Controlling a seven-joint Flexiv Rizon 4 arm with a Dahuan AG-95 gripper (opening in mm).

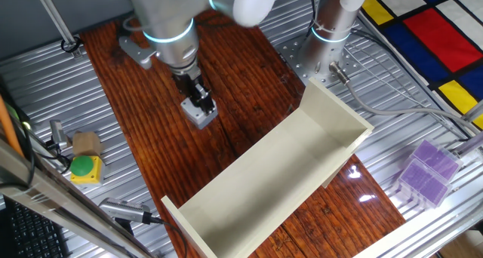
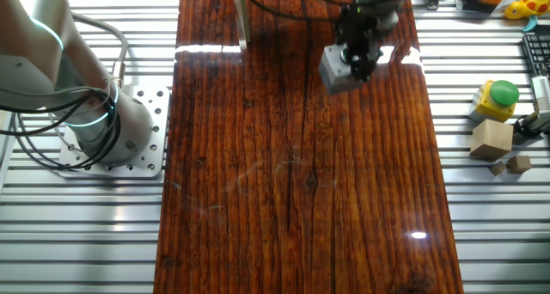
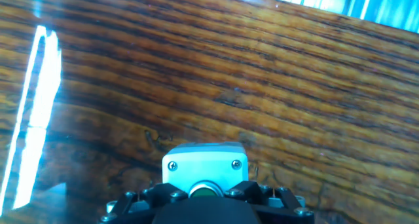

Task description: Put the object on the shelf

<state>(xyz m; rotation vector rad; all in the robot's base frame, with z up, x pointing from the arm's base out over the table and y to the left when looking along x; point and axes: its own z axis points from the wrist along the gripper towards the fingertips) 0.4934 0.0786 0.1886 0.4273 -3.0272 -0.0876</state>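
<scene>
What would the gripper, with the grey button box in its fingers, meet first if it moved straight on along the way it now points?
The gripper points down, shut on the grey button box. Going straight on, the box would first meet the bare wooden tabletop, well short of the cream shelf. The gap beneath the box is unclear.

My own fingers partly cover the box's (image 3: 205, 166) green button (image 3: 205, 190) in the hand view, the shelf (image 2: 240, 19) shows only as a sliver at the other fixed view's top edge, and my gripper (image 1: 199, 99) blurs.
</scene>
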